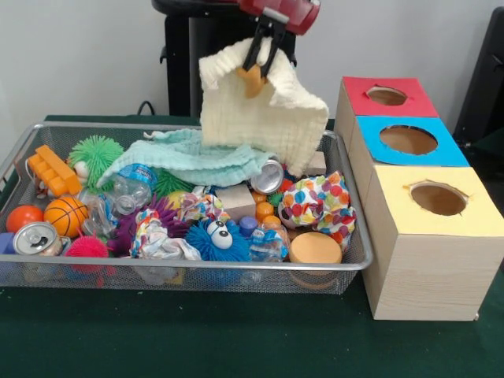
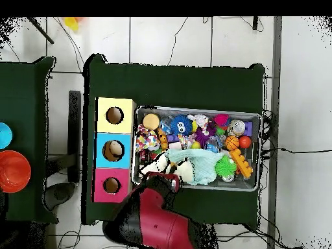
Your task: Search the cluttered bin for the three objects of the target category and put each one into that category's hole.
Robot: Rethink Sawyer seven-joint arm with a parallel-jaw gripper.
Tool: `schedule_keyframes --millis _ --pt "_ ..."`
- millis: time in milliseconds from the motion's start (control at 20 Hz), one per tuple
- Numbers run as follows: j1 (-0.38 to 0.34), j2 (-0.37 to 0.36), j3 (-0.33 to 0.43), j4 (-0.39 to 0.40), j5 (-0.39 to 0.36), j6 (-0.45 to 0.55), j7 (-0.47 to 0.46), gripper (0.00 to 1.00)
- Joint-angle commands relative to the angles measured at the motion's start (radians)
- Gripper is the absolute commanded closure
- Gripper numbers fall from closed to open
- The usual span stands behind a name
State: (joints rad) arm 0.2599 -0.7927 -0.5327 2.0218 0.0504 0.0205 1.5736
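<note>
While the gripper [image 1: 262, 61] hangs above the bin's [image 1: 197, 272] far side, its jaws pinch a cream cloth [image 1: 264, 110]. No plush animal shows beneath; the holed boxes [image 1: 421, 197] stand beside the bin.

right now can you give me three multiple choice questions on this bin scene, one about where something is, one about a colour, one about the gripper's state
1. In the front view, where does the orange basketball lie in the wire bin?
A. near the picture's left end
B. against the end beside the boxes
C. outside the bin on the table

2. What colour is the top of the middle box?
A. red
B. blue
C. yellow

3. What is the gripper doing?
A. open above the red box
B. shut on the cream cloth, lifted above the bin
C. resting open on the table

Answers:
1. A, the ball sits by the soda can at the left end.
2. B, the blue top lies between the red top and the yellow top.
3. B, the cloth hangs from the closed fingers, its lower edge still touching the clutter.
</note>
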Motion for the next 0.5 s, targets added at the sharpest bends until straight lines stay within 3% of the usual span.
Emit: schedule_keyframes --millis 50,500 --pt "0.041 -0.06 -0.085 0.015 0.042 0.131 0.213 1.0" --pt "0.055 -0.082 -0.113 -0.019 0.028 0.159 0.191 1.0"
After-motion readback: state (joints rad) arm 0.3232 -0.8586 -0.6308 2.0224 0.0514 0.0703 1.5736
